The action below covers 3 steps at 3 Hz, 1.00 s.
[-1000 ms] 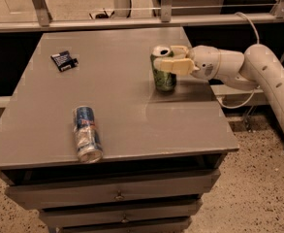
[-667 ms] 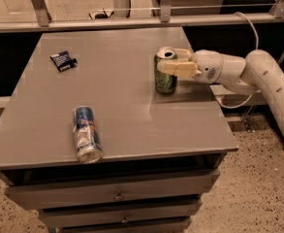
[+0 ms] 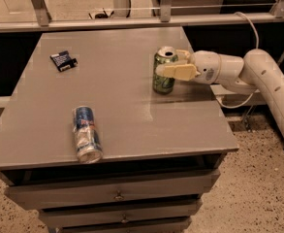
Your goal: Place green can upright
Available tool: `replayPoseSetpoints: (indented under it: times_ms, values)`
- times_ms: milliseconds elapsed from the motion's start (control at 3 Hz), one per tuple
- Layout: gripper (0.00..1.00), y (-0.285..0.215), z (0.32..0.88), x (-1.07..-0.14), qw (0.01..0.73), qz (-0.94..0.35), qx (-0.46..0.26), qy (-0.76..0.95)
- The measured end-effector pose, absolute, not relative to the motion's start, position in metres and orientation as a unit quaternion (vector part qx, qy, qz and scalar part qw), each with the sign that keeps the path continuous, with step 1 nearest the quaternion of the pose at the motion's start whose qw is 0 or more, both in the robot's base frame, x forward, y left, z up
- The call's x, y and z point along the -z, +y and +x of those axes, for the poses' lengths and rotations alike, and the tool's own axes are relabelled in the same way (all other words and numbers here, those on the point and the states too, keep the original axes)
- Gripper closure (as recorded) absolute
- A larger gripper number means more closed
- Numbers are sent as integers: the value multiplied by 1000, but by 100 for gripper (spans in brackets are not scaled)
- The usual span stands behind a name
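packet (image 3: 64, 60): small dark thing lying flat at the far left of the surface (image 3: 132, 115), well apart from everything else. It's not playing any part here.
blue can (image 3: 86, 134): lying on its side near the front left edge, one end pointing at the camera. Not the one we care about, it's just sitting there.
green can (image 3: 162, 81): this is the task one. It's standing upright on the right half of the surface, silver top facing up, and the base looks to be resting flat. No tilt that I can make out.
claw (image 3: 169, 63): reaching in from the right and opening around the green can. One pale finger (image 3: 178, 72) is crossing the front of its upper half, the other is peeking out behind the top rim. So it's let go of the can, not clenched on it.
arm (image 3: 258, 76): white, coming in from beyond the right edge of the surface, roughly level.
done: I'm reading the main bit as basically there, since the can is sitting upright on the surface.
left: the claw is going to need to back off to the right. I'm not calling it finished until the can is standing alone.
risk: a finger dragging or tipping the can on the way out, I'm guessing.
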State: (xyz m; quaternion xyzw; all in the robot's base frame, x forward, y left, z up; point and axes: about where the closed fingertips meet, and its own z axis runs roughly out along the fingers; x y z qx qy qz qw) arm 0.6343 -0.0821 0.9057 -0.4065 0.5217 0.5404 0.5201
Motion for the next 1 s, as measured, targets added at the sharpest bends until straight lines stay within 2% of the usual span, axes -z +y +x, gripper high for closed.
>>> replayPoseSetpoints:
  times_ms: [333, 667, 1000]
  values:
    - [0, -103, 630, -890, 499, -437, -509, 548]
    - [0, -143, 617, -890, 493, -479, -453, 568]
    - [0, -145, 615, -888, 489, -484, -451, 569]
